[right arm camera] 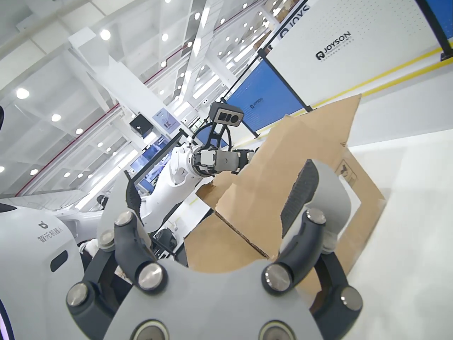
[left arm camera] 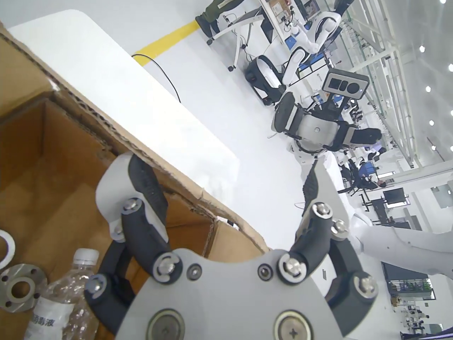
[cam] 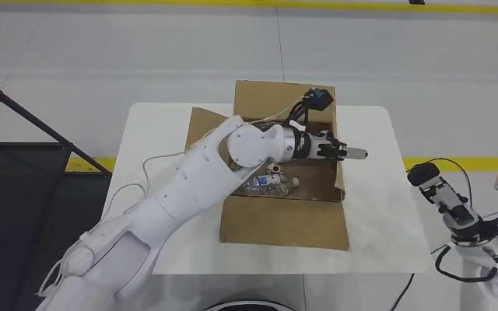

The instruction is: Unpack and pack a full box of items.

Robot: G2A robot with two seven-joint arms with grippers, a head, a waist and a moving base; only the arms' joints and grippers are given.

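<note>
Box (cam: 284, 223) stands open on the white counter (cam: 156, 148), flaps out. The left gripper (left arm camera: 230, 183) hangs above the box's side wall, fingers apart, empty. The right gripper (right arm camera: 218, 182) sits well outside that wall, fingers apart too. In the box lie a clear bottle (left arm camera: 62, 304), a metal flange (left arm camera: 33, 283) and a white ring (left arm camera: 12, 249).

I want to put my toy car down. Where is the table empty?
The table is bare left of the box and right of it, out to each edge. Inside the box it is only partly taken up: a bottle, a metal ring, and the left gripper over its right wall.
</note>
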